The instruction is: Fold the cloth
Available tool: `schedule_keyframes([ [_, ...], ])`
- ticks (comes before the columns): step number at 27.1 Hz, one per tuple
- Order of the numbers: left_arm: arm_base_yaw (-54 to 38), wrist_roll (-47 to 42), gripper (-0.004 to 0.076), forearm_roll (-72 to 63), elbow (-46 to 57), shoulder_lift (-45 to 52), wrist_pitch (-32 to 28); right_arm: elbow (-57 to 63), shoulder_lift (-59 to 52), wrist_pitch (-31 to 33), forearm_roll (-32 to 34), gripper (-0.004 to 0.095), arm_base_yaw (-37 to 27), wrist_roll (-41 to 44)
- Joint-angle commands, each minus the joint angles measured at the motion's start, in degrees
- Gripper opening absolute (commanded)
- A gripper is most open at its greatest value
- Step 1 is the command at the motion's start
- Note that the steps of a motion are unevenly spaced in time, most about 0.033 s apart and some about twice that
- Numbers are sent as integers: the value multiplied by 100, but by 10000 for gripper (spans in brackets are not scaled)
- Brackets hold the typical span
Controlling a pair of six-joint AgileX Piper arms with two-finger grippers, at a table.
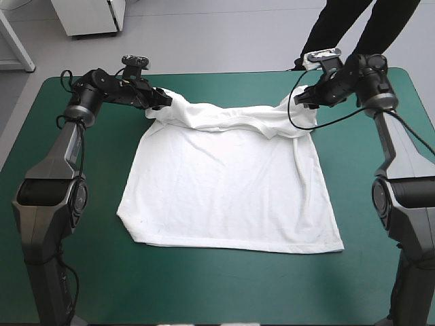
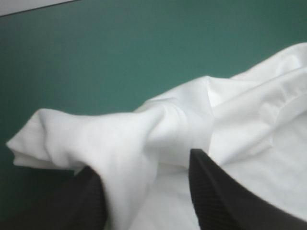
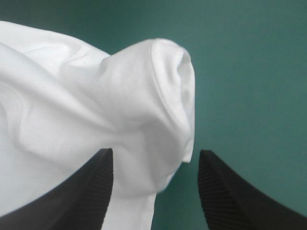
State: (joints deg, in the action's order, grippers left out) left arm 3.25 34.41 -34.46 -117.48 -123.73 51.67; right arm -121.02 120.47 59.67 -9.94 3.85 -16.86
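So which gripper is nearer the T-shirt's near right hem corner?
Right. The right gripper sits at the T-shirt's far right corner, straight up that side from the hem corner; the left gripper is at the far left corner, diagonally opposite.

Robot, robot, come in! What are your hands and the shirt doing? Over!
Both open: left gripper and right gripper, one at each far corner. T-shirt spread flat, far edge bunched. Nothing seen in the way.

Most of the T-shirt beyond wrist views' edges.
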Motion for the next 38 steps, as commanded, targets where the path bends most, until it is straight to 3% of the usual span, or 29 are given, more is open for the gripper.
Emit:
schedule_keyframes([
  [1, -7, -442, 438, 207, -178, 605, 648, -147, -337, 607, -1027, 568, -502, -203],
  [3, 5, -926, 438, 710, -178, 859, 1202, -147, -472, 879, -1461, 559, -687, -264],
  [5, 5, -1211, 438, 1065, -178, 1083, 1546, -129, -651, 944, -1486, 558, -687, -264],
  [9, 5, -1574, 438, 1469, -5, 1696, 1797, 373, -1253, 949, -1596, 556, -667, -303],
  [13, 5, -1759, 438, 1861, 1396, 2931, 2074, 1780, -2303, 907, -1581, 514, -667, -303],
  [17, 5, -1759, 438, 1864, 2935, 3807, 1819, 2704, -3046, 864, -1581, 514, -667, -312],
  [23, 5, -1797, 439, 2098, 4413, 4449, 1474, 3962, -4061, 732, -1493, 514, -667, -408],
  [26, 5, -1797, 438, 2098, 4799, 4465, 1326, 4532, -4502, 576, -1367, 514, -620, -408],
  [34, 5, -1919, 439, 2551, 5326, 4455, 904, 5809, -5371, 378, -74, 514, 232, 98],
  [38, 5, -1934, 438, 2637, 5547, 4435, 731, 6094, -5487, 389, 107, 514, 402, 302],
])
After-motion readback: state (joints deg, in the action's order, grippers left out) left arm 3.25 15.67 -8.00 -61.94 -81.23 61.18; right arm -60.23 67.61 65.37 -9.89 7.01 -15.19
